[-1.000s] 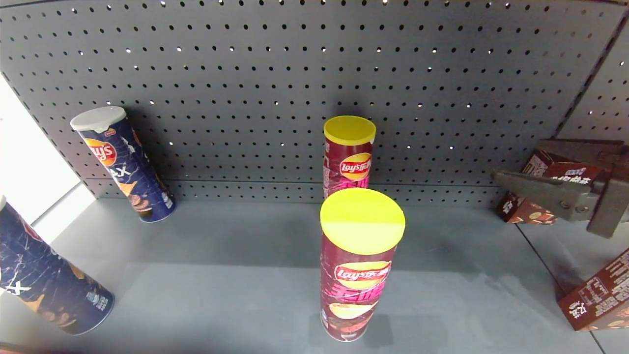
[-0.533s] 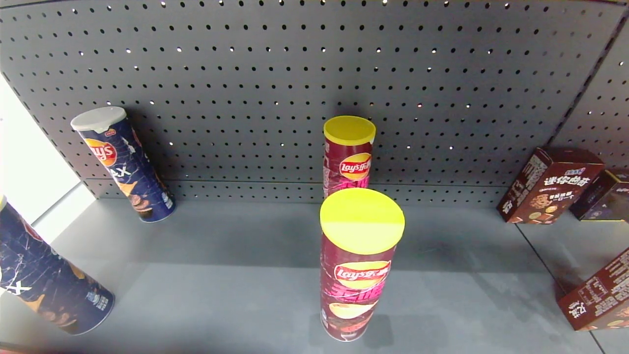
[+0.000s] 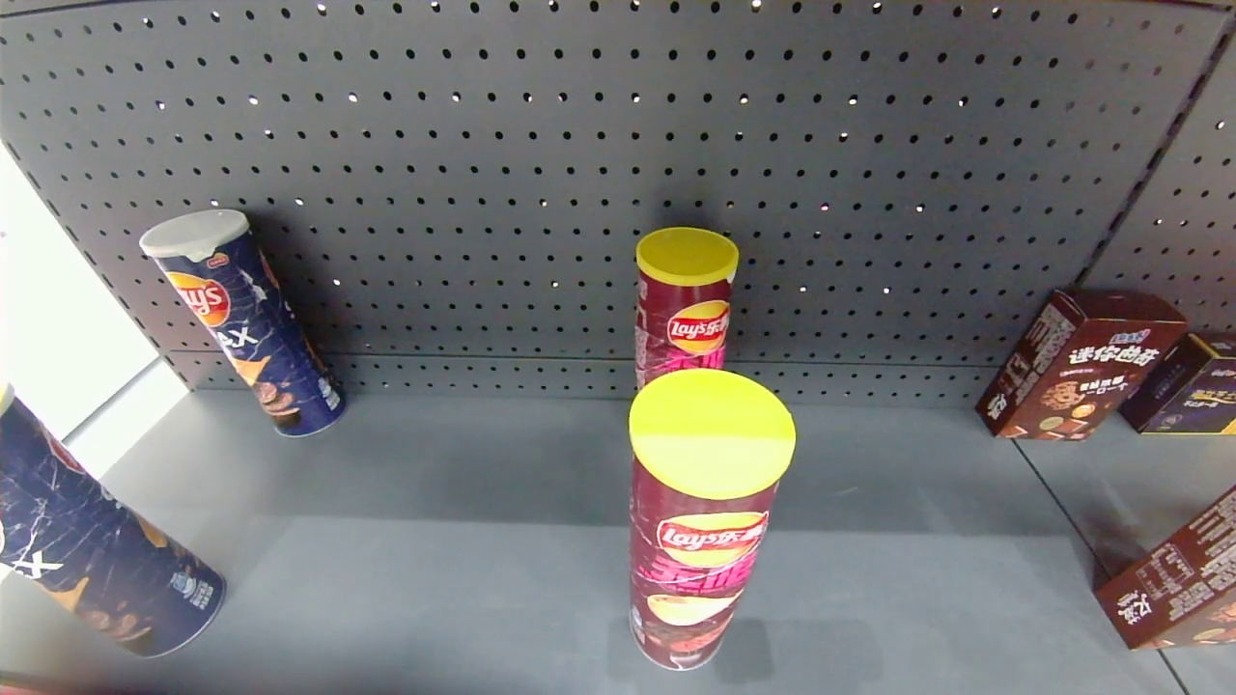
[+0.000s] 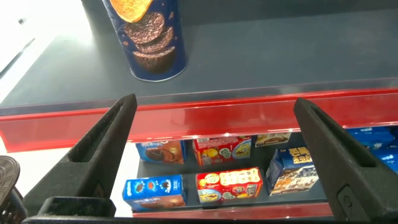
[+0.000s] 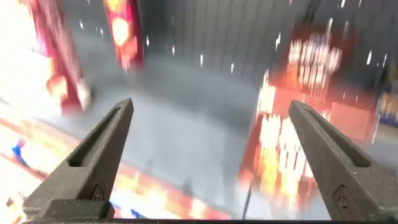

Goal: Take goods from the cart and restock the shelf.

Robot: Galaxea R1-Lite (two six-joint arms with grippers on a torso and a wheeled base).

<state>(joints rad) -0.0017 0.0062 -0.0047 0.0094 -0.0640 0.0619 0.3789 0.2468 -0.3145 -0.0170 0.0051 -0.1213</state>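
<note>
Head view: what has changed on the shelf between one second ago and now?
The right gripper, open, has drawn back to the right, away from the brown box at the back of the shelf. The box, the red cans and the blue cans stayed in place.

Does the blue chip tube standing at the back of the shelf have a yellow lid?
No, the blue tube against the back panel wears a pale grey lid, not a yellow one.
</note>
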